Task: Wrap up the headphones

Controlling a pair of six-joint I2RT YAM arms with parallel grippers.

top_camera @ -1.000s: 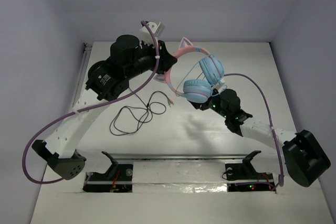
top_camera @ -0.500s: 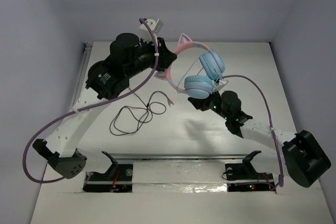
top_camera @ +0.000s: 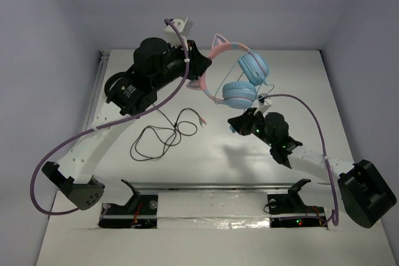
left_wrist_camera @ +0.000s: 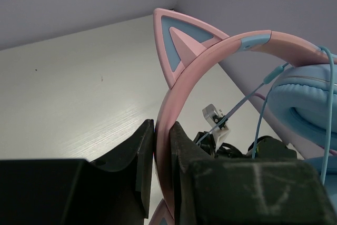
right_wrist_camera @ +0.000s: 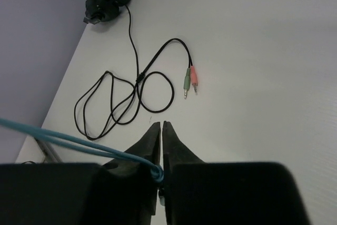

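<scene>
- Top external view: the headphones [top_camera: 242, 93] hang in the air over the far half of the table [top_camera: 312, 91]. The left gripper [top_camera: 198, 70] carries them, and the blue earcups sit on the right-hand side of it.
- Left wrist view: the left gripper [left_wrist_camera: 161, 151] is clamped on the pink headband [left_wrist_camera: 221, 51] just below a cat ear. The band arches up and to the right towards the earcups.
- Right wrist view: the right gripper [right_wrist_camera: 161, 140] has its jaws all but together, pinching the light blue cable [right_wrist_camera: 126, 157] deep between the fingers. The cable leaves to the left as taut strands.
- The right gripper is just nearer the camera than the lower earcup and below it, so the headphones lie up and away from it.
- My judgement: the right arm is the one to wind the cable around the held headphones.
- A black cable [right_wrist_camera: 134, 85] lies loose on the table below and takes no part.
</scene>
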